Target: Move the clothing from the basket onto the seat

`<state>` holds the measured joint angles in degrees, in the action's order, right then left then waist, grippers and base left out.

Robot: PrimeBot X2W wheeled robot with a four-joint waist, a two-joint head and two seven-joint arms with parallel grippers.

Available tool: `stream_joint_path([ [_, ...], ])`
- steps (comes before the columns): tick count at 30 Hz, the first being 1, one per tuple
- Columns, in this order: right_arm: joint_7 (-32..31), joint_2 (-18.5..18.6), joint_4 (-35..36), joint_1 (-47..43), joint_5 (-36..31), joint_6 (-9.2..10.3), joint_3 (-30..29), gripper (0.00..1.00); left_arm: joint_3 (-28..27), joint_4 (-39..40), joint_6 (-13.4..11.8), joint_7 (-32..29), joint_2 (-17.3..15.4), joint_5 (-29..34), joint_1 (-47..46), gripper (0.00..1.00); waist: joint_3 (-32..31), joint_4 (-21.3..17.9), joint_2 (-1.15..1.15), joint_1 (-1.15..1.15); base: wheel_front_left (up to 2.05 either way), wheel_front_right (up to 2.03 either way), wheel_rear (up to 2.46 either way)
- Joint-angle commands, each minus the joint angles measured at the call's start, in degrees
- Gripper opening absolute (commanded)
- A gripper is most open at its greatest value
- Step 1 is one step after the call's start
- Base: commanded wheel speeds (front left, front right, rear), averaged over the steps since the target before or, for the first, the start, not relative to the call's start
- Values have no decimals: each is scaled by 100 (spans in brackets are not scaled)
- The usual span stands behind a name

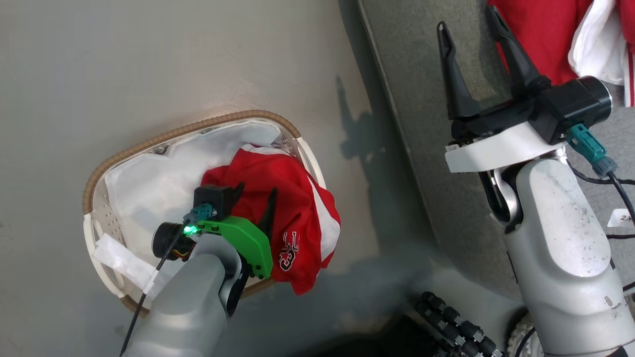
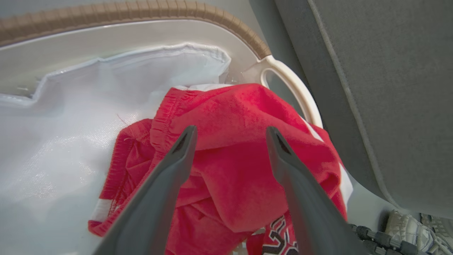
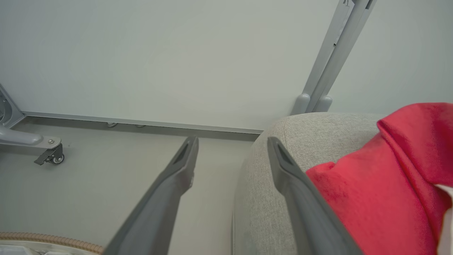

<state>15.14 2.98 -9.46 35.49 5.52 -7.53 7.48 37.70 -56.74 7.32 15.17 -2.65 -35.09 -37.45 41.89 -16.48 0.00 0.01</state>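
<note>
Two red garments show. The basket garment (image 1: 297, 198) lies bunched in the single basket (image 1: 149, 141) at 8 o'clock in the head view, spilling over its 4 o'clock rim. The seat garment (image 1: 540, 34) rests on the one grey seat (image 1: 421, 99) at 1 o'clock. Of two grippers, the left gripper (image 1: 256, 196) hangs over the basket garment, spread wide and empty. The right gripper (image 1: 466, 20) stands wide and empty above the seat's edge.

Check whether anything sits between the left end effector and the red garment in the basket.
Nothing visible does. The left end effector hangs open over the red garment, pointing straight at its bunched fabric. The white liner lies off to one side, and the rim of the basket runs beyond the garment, not in the gap.
</note>
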Motion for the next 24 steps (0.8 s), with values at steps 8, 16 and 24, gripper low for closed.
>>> stream_joint_path([
  [8, 1, -1, 325, 266, 87, 8, 149, 100, 363, -793, 25, -3, -42, -368, -590, 100, 624, -182, 0, -1, 0, 0, 0],
  [16, 1, 0, 561, 374, 17, 8, 140, 100, 652, -1106, 25, -112, -42, -699, -868, 100, 927, -187, 0, -1, 0, 0, 0],
  [24, 1, 1, 722, 371, -60, 8, 127, 100, 1030, -1067, 25, -562, -39, -1115, -916, 100, 1026, -107, 0, -1, 0, 0, 0],
])
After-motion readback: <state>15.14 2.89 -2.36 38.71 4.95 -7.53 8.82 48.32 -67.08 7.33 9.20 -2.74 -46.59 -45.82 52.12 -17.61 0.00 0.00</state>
